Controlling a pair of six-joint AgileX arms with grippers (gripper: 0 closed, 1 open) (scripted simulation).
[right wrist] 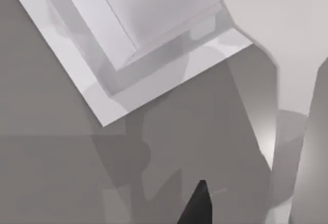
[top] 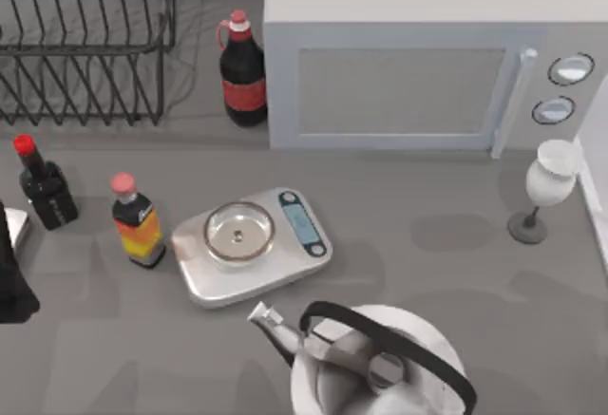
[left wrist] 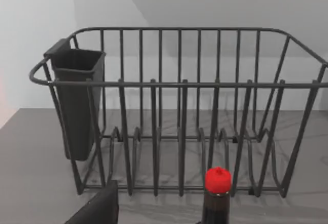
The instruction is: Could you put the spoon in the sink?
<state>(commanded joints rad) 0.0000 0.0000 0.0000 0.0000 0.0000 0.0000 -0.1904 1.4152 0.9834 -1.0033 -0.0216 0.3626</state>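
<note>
The left end effector sits at the desk's left edge; I cannot tell its opening or load. Just ahead stands a soy sauce bottle, beyond it the dish rack. I cannot make out spoon or sink; a blind reach risks toppling the bottle.

We see a rack upper left, a cola bottle beside the microwave, a scale mid-frame, two sauce bottles left, a kettle bottom, a glass right.
</note>
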